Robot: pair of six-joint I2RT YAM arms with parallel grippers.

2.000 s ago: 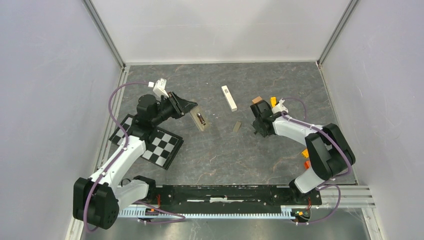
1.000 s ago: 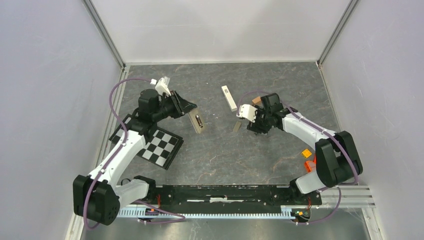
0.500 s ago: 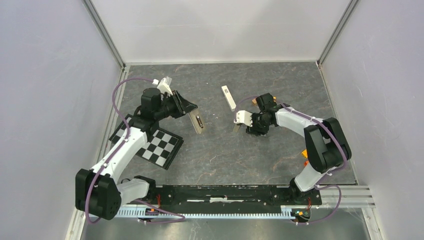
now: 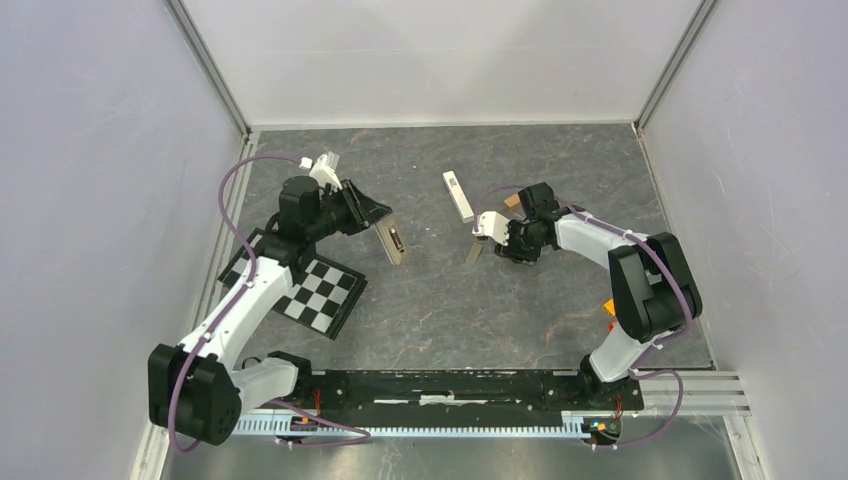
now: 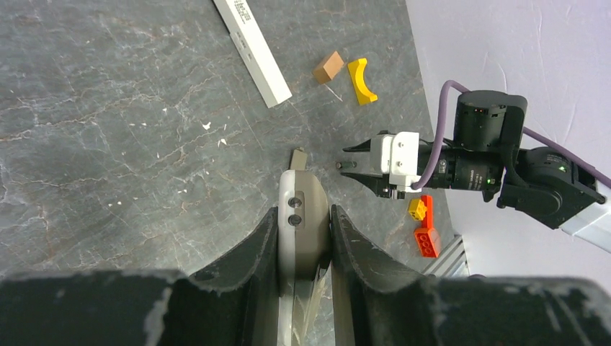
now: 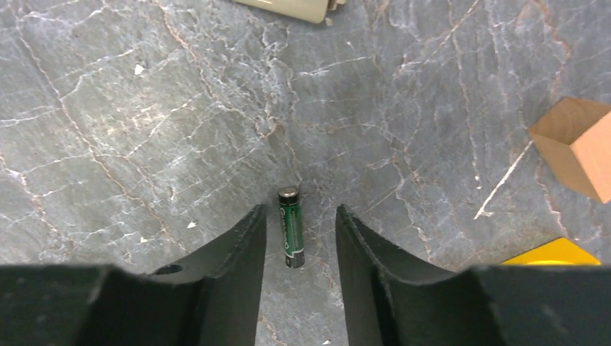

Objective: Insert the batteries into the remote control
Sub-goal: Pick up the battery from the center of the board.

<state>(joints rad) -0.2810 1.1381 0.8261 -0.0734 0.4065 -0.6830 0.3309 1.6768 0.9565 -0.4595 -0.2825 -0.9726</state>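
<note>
The remote control [image 4: 393, 240] hangs above the table, its grey-olive back facing the camera, and my left gripper [image 4: 378, 224] is shut on it. In the left wrist view the remote control [image 5: 308, 198] fills the gap between the left gripper's [image 5: 303, 215] jaws. One of the batteries [image 6: 291, 227], green and black, lies flat on the table. My right gripper [image 6: 300, 215] is open, one jaw on each side of the battery with a gap on both sides. In the top view the right gripper [image 4: 514, 244] hides that battery.
A small olive cover piece [image 4: 474, 252] lies just left of the right gripper. A long white bar [image 4: 458, 195], a brown block [image 6: 573, 148] and a yellow curved piece [image 5: 362, 81] lie behind. A checkerboard [image 4: 320, 290] is at the left, and orange bricks [image 5: 425, 234] are at the right.
The right arm turned its wrist far round while staying over the battery, and its jaws have narrowed around it. The left arm shifted only slightly, still holding the remote.
</note>
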